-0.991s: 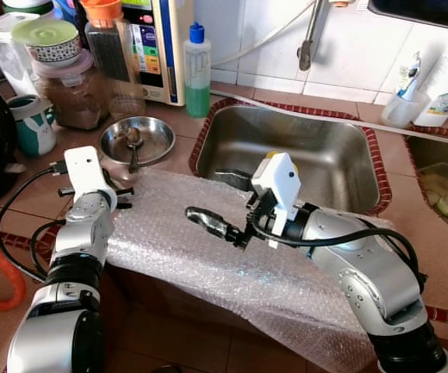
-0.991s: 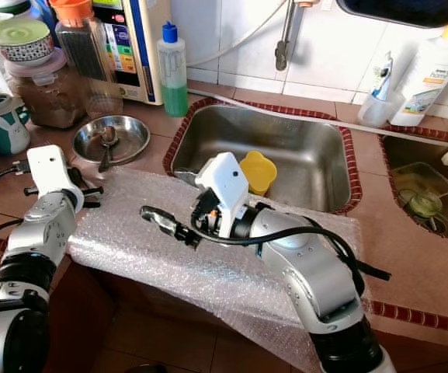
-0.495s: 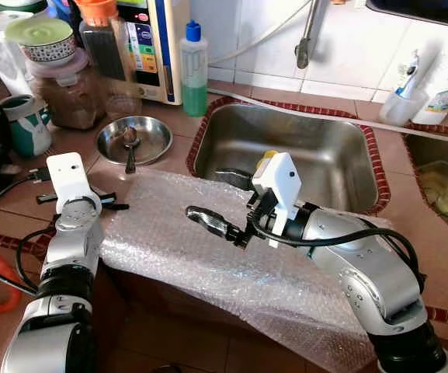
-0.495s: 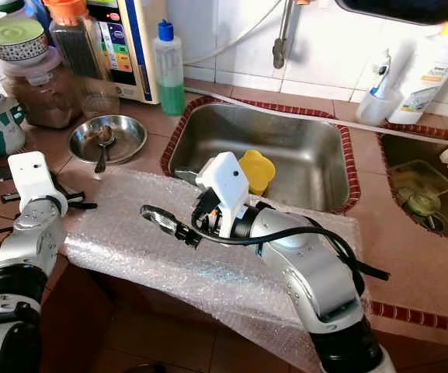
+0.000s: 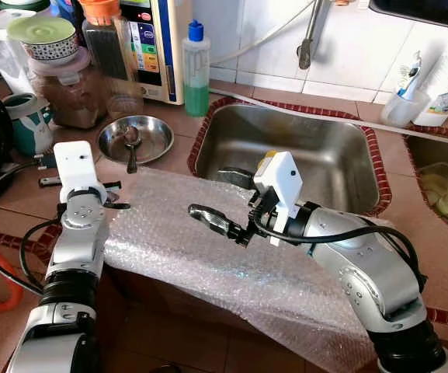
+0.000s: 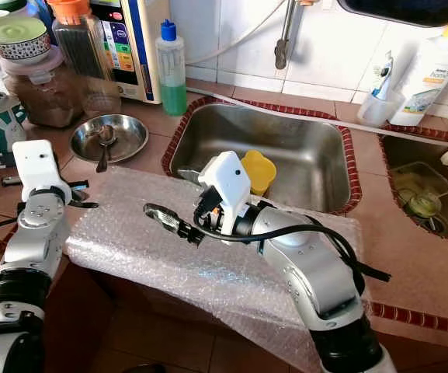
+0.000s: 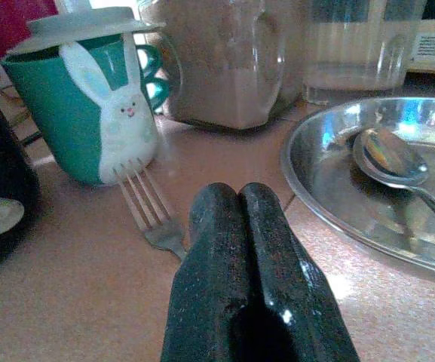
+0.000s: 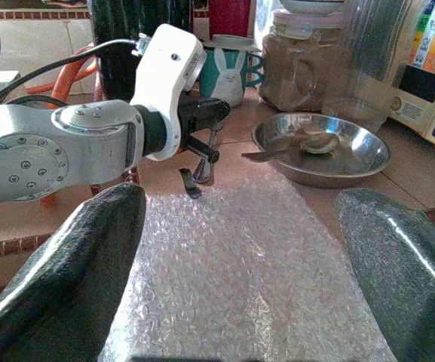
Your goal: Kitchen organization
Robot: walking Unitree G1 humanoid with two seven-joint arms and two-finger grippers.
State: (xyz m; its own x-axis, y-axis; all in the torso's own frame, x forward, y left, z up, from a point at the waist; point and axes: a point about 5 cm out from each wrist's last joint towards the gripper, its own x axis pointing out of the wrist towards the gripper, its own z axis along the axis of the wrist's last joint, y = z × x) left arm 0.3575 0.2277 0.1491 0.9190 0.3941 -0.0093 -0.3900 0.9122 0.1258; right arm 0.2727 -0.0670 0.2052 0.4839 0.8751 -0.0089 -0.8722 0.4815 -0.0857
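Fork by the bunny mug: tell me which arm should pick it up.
Left. The left gripper sits shut just short of the fork beside the bunny mug; the right gripper hovers open over the bubble wrap.

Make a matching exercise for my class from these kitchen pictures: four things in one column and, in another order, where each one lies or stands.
Things:
1. spoon
2. fork
3. yellow cup
4. green soap bottle

Places:
A. inside the sink
B. on the counter in front of the rabbit mug
C. in the round steel dish
D. upright on the counter behind the sink's left corner

Pairs: 1-C, 2-B, 3-A, 4-D
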